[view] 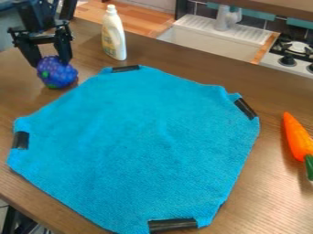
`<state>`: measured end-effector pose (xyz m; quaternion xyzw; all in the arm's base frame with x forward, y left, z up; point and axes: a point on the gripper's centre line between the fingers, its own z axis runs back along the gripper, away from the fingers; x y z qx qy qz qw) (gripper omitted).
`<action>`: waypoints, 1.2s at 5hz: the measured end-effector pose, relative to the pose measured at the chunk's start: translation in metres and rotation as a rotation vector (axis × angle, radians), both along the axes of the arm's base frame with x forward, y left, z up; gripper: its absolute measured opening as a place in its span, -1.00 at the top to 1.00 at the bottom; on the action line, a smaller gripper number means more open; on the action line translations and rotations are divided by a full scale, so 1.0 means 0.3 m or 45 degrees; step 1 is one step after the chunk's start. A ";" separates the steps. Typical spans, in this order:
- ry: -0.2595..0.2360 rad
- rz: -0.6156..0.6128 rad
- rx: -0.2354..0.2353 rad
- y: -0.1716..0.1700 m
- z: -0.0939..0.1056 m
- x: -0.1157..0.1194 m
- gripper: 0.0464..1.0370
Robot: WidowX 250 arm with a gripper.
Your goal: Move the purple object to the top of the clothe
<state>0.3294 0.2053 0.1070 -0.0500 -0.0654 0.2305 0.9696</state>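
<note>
Hand (51,63) open above purple object (56,74), just beside upper-left edge of blue cloth (137,141); cloth spreads wide toward carrot (297,137)

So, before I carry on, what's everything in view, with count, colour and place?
bumpy round object: 1, purple-blue with green spots, beneath the gripper
octagonal-looking cloth: 1, bright blue, centre of table
tape strips: 4, black, at cloth edges
plastic bottle: 1, white, behind cloth
toy carrot: 1, orange with green top, right of cloth
wooden table: 1, brown, under everything
sink: 1, white, behind table
faucet: 1, grey, at sink
stove: 1, white and black, upper right
robot gripper: 1, black, upper left
</note>
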 end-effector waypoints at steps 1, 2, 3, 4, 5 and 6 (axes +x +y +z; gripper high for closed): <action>-0.021 -0.043 -0.004 -0.012 0.033 -0.007 -0.58; -0.120 -0.113 -0.014 -0.058 0.155 -0.010 -0.06; -0.204 -0.188 0.019 -0.127 0.274 -0.013 0.55; -0.199 -0.242 0.005 -0.185 0.280 -0.030 0.71; -0.170 -0.306 0.021 -0.221 0.260 -0.058 0.25; -0.153 -0.347 0.057 -0.187 0.251 -0.072 -0.38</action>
